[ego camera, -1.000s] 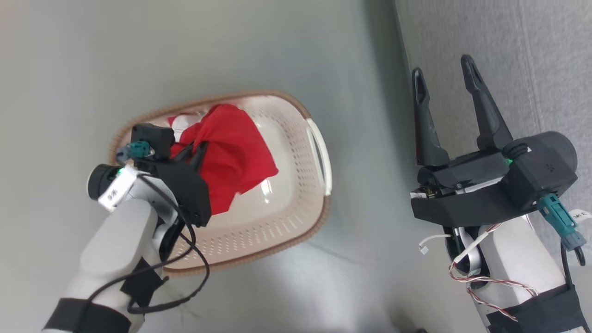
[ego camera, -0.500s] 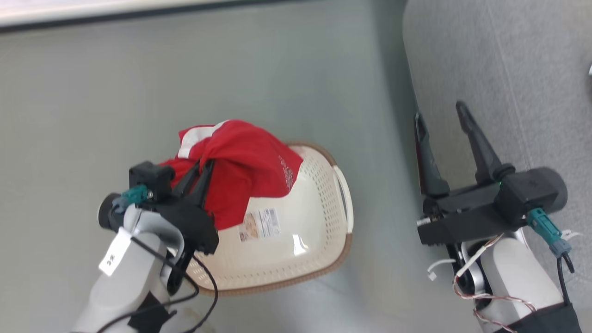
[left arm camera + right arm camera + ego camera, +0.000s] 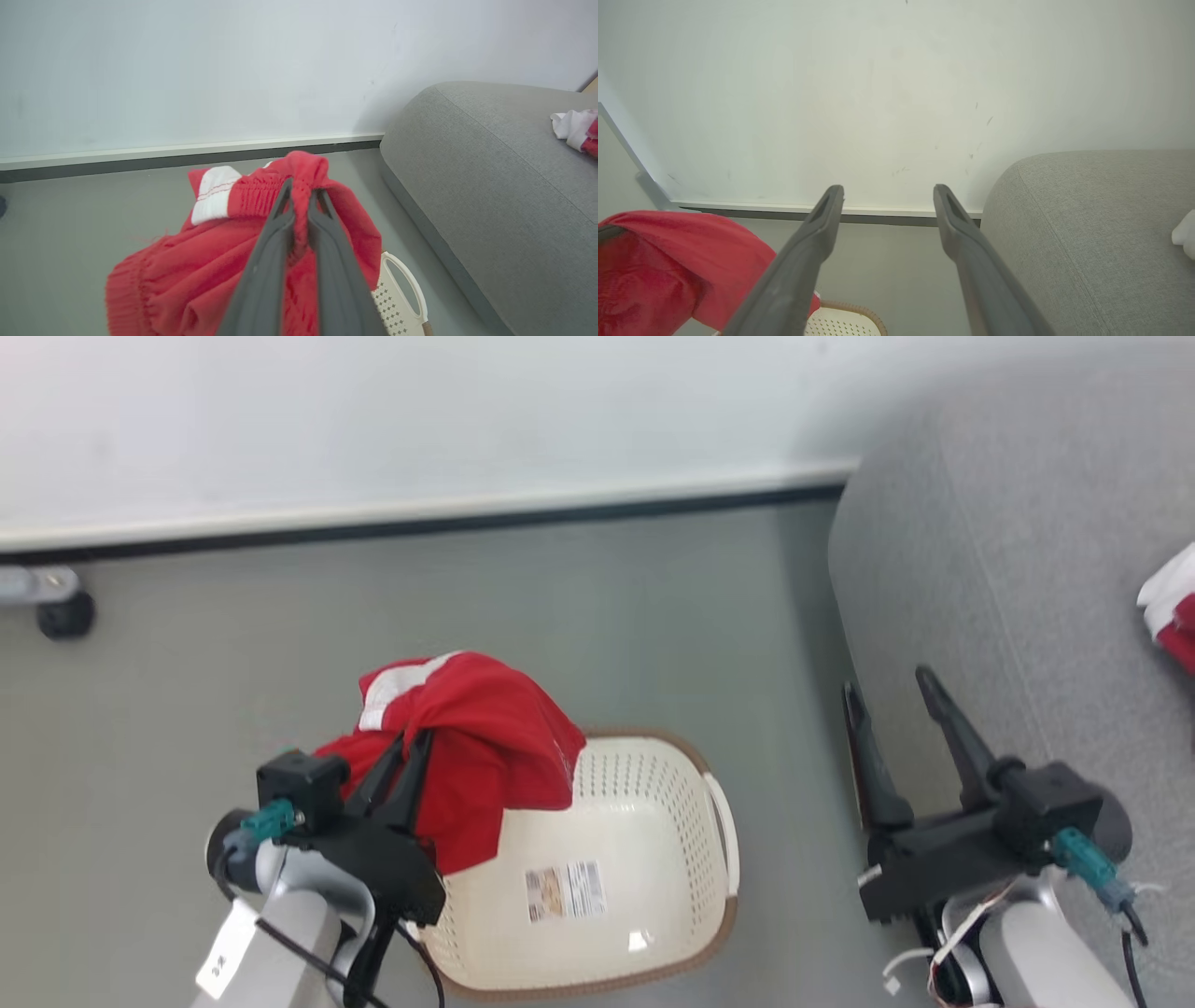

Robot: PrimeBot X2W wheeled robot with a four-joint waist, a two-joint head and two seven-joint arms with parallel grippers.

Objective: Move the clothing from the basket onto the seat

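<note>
1. At the far left a small dark caster (image 3: 65,614) sits on the grey floor (image 3: 607,616) just below the skirting board (image 3: 420,518); whatever it carries is cut off by the frame edge
2. The left gripper (image 3: 416,739) has its fingers clenched on a gathered fold of the red garment (image 3: 485,737), close to the elastic waistband and its white panel; in the left wrist view the pinched cloth hides the inner faces of the fingers
3. The red garment hangs bunched from that grip over the left end of the basket (image 3: 653,803); its lower folds run off the bottom of the left wrist view, and pale marks on its right edge are too small to read
4. The basket stands on the floor, its bottom bare except for a barcode sticker (image 3: 565,889); its left part is hidden behind the red garment and the left arm, and a white handle (image 3: 724,835) shows on its right side
5. The right gripper (image 3: 887,681) hovers at the seat's left edge, fingers released, spread wide and holding nothing; its forearm is cut off at the bottom of the head view
6. The grey seat (image 3: 1008,569) stands to the right of the basket, well apart from it, and runs off the right edge
7. A second garment (image 3: 1172,616), red and white, lies on the seat at the far right, mostly cut off
</note>
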